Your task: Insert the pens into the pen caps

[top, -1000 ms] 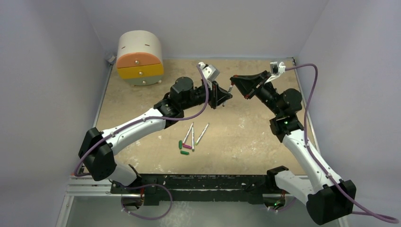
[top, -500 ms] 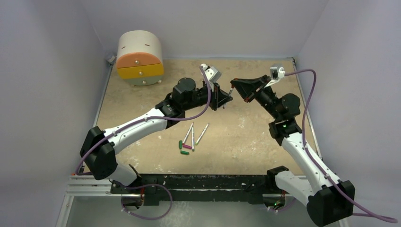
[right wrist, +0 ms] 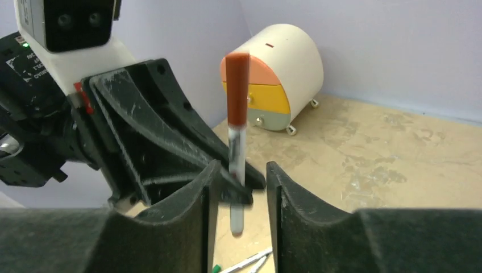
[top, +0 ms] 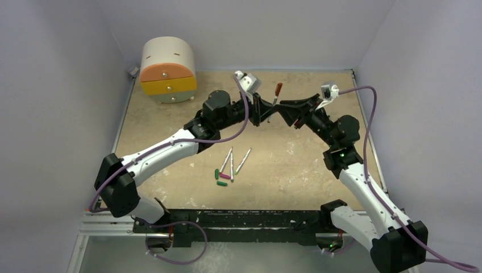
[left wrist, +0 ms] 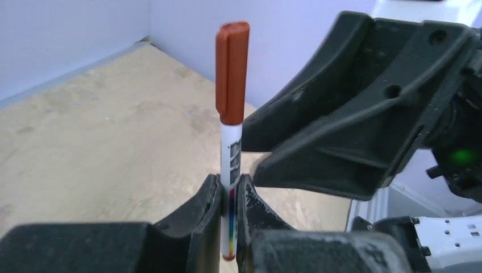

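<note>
Left tool (left wrist: pixel 229 196) clamped on held pen (left wrist: pixel 231 165), upright, dark red cap (left wrist: pixel 232 74) on top, above desk (top: pixel 301 159) toward 12 o'clock. Right tool (right wrist: pixel 239 187) fingers apart, just beside held pen. Spare pens (top: pixel 231 165), loose caps (top: pixel 224 176) on desk at 6 o'clock of tools.

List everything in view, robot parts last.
Capped pen: one, white-grey, held upright above the table.
Red cap: one, dark red, on that pen's top end.
Loose pens: three, white-grey, lying mid-table.
Green caps: two, by the loose pens' near ends.
Pink cap: one, between the green caps.
Drawer unit: one, cream with orange, yellow and grey fronts, far left corner.
Table: one, tan.
Left tool: black, shut on the capped pen.
Right tool: black, open, close beside the capped pen.
</note>
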You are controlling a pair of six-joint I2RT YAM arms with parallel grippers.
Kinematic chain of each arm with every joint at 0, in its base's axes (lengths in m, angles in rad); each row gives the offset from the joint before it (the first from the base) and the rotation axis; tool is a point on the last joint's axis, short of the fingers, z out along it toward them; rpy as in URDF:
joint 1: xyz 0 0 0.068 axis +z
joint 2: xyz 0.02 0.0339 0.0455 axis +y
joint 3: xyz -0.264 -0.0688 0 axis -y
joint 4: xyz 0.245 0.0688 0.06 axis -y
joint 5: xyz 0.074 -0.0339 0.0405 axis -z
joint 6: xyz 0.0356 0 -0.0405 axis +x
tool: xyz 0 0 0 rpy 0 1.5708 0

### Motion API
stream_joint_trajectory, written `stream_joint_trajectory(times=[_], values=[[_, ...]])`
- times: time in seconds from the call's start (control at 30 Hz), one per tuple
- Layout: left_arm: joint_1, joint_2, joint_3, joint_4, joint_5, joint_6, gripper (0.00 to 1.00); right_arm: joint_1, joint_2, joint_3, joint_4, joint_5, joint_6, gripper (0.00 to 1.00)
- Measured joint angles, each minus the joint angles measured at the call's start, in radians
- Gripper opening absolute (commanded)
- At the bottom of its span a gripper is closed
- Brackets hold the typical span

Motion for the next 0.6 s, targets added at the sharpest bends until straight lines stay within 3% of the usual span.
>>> stream_joint_trajectory(times=[0.13,0.37,0.5,0.6], values=[[0.032,-0.03,0.002,0.092,-0.047,-0.005,0.0,0.018,-0.005,0.028,-0.069,-0.02,0.002,0.38],[0.037,-0.198,-0.209,0.211,-0.115,-0.028,0.0,0.039,-0.045,0.046,-0.118,-0.016,0.021,0.37],[0.037,-0.232,-0.278,0.133,-0.205,-0.019,0.0,0.039,-0.062,0.072,-0.121,0.002,0.013,0.25],[0.038,-0.226,-0.275,0.04,-0.304,0.0,0.0,0.039,-0.063,0.072,-0.156,0.02,-0.002,0.1]])
